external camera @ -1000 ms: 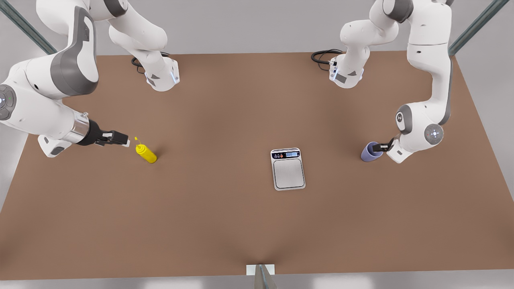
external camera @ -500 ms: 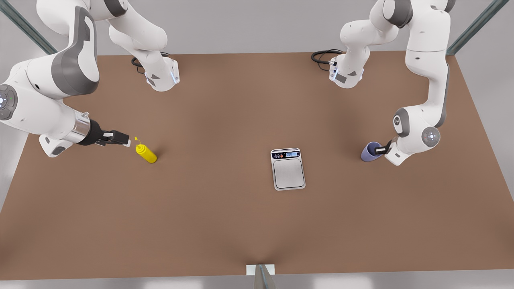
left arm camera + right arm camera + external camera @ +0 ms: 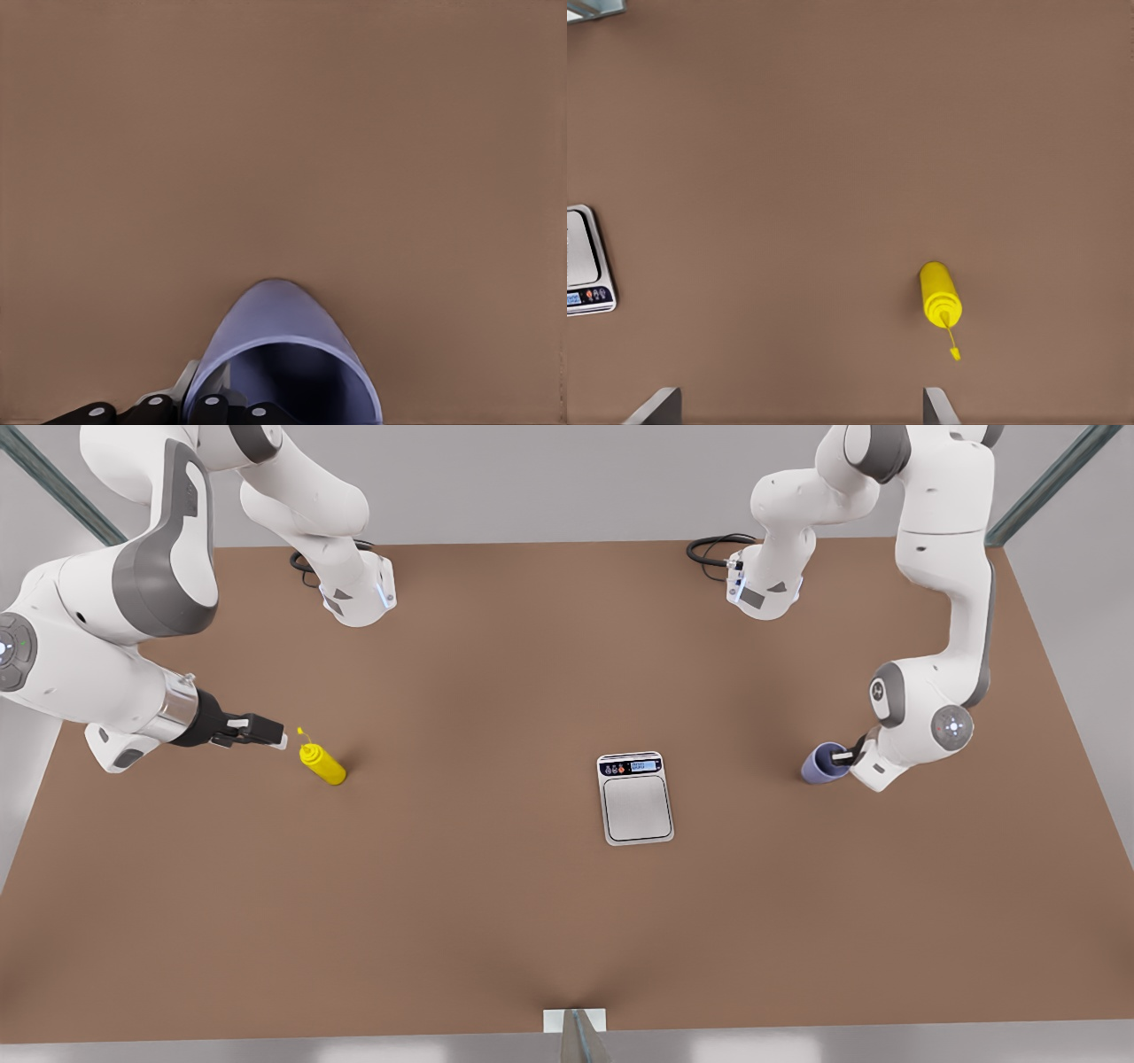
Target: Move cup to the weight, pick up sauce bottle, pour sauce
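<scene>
Your left jaws (image 3: pixel 846 756) sit at the cup (image 3: pixel 822 763), near the worktop (image 3: pixel 496 921) edge on the front view's right; one finger is inside the rim and one outside in the left wrist view, closed on the cup's (image 3: pixel 283 359) wall. Your right jaws (image 3: pixel 282 738) hover above the worktop toward the edge on the front view's left, just beside the nozzle of the sauce bottle (image 3: pixel 322 763), fingers spread wide and holding nothing; the right wrist view shows the sauce bottle (image 3: pixel 940 299) upright on the brown surface, apart from both fingertips (image 3: pixel 656 407). The weight (image 3: pixel 635 797) lies flat near the middle of the worktop, between the two arms, well apart from cup and bottle; bare brown surface lies between the cup and it. Black cables (image 3: pixel 713 549) coil at the arm bases along the far edge; grey walls and metal struts (image 3: pixel 1045 483) frame the worktop.
</scene>
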Controlling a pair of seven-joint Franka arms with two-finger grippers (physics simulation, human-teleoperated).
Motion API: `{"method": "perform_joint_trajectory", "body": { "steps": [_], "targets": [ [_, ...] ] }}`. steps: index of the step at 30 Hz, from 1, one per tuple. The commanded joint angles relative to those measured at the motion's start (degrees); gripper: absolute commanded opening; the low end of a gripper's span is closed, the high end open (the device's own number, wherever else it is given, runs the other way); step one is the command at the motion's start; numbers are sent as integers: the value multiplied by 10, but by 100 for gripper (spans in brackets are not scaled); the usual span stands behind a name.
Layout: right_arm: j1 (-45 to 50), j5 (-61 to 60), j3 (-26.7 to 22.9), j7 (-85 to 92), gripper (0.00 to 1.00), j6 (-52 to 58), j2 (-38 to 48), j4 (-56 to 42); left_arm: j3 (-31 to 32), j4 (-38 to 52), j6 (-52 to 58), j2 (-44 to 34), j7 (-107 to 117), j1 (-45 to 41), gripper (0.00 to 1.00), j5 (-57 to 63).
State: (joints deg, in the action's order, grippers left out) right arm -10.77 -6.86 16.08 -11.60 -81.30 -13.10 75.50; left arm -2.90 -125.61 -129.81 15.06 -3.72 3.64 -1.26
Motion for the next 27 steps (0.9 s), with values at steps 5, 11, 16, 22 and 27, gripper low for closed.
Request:
{"method": "perform_joint_trajectory", "body": {
  "steps": [5, 11, 16, 22, 27],
  "targets": [
    [0, 0, 0, 0, 100, 0, 0, 0, 53, 48, 7, 4, 164, -72, 21, -86],
    [0, 0, 0, 0, 100, 0, 0, 0, 70, 169, 69, 62, 406, -197, 21, -86],
    [0, -9, 0, -11, 100, 0, -3, 0, 79, 239, 77, 104, 500, -253, 21, -95],
    [-65, -270, -85, -357, 100, 5, -65, -16, 89, 255, 30, 144, 503, -259, 21, -99],
    [-195, -412, -86, -343, 100, 51, -148, 68, 90, 256, 5, 158, 503, -259, 24, -113]
  ]
}}
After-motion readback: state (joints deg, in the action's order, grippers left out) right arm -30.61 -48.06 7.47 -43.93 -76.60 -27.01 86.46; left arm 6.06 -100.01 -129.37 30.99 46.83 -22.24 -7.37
